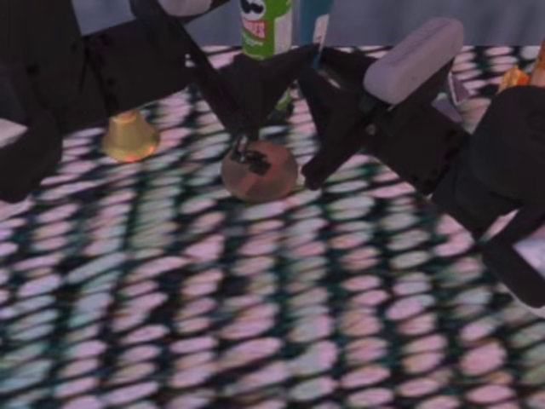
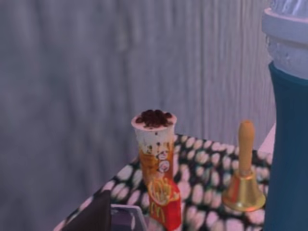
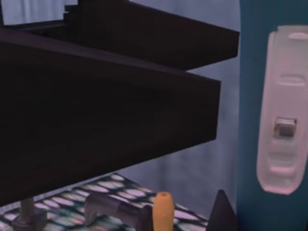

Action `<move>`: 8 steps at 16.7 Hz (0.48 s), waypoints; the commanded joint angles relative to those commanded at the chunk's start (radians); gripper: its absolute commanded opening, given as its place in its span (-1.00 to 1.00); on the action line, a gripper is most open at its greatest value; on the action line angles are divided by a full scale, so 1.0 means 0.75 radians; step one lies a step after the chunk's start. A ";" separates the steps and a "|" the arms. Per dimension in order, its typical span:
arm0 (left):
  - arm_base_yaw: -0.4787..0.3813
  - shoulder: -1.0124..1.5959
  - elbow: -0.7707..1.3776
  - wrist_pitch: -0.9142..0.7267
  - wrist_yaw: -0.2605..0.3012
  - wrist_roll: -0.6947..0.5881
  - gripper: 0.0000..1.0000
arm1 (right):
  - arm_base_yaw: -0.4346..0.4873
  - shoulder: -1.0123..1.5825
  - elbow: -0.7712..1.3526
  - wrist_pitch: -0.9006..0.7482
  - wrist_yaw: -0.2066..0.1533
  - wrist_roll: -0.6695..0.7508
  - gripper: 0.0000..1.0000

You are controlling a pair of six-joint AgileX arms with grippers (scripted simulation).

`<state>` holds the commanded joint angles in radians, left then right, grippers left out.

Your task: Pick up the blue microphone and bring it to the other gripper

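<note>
**Operator:** Where is the microphone?

**Observer:** Look at the far edge of the counter (image 1: 255, 324) in your top view. The microphone (image 1: 317, 25) shows only as a teal strip with a white patch. It is just beside the green can (image 1: 266, 25), and the frame's top edge cuts it off. Its lower part is hidden behind the black arms. In the left wrist view the microphone (image 2: 291, 144) stands upright and close, with the pale head above the teal handle, but both are cropped. In the right wrist view you see only the handle (image 3: 252, 96) and its white patch.

**Operator:** Which end effector has it?

**Observer:** I can't tell you. The right end effector (image 1: 319, 119), on the arm with the pale grey bar, reaches in from the right and sits just beside the microphone. The contact is hidden, so I cannot tell whether it is apart, together or clamped. The left end effector (image 1: 251, 94) comes in from the far left corner. It overlaps the can, and I cannot tell its state either. In the right wrist view it is a large black mass (image 3: 106, 120) that blocks most of the scene.

**Operator:** Anything else?

**Observer:** A gold bell (image 1: 129, 136) stands near the far left. A brown disc (image 1: 260, 175) lies under the left end effector, with something small and dark on it that you won't make out. The left wrist view shows a topped cup (image 2: 155, 144) beside a red fries box (image 2: 166, 202).
</note>
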<state>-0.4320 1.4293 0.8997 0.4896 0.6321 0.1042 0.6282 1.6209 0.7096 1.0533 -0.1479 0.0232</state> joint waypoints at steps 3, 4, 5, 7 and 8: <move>-0.091 0.142 0.111 0.033 -0.089 -0.004 1.00 | 0.000 0.000 0.000 0.000 0.000 0.000 -1.00; -0.111 0.170 0.134 0.040 -0.108 -0.005 1.00 | 0.000 0.000 0.000 0.000 0.000 0.000 -1.00; -0.122 0.184 0.145 0.043 -0.118 -0.005 1.00 | 0.000 0.000 0.000 0.000 0.000 0.000 -1.00; -0.123 0.186 0.147 0.044 -0.120 -0.005 1.00 | 0.000 0.000 0.000 0.000 0.000 0.000 -1.00; -0.123 0.186 0.147 0.044 -0.120 -0.005 1.00 | 0.000 0.000 0.000 0.000 0.000 0.000 -1.00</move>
<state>-0.5241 1.5685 1.0098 0.5224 0.5423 0.1002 0.6282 1.6209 0.7096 1.0533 -0.1479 0.0232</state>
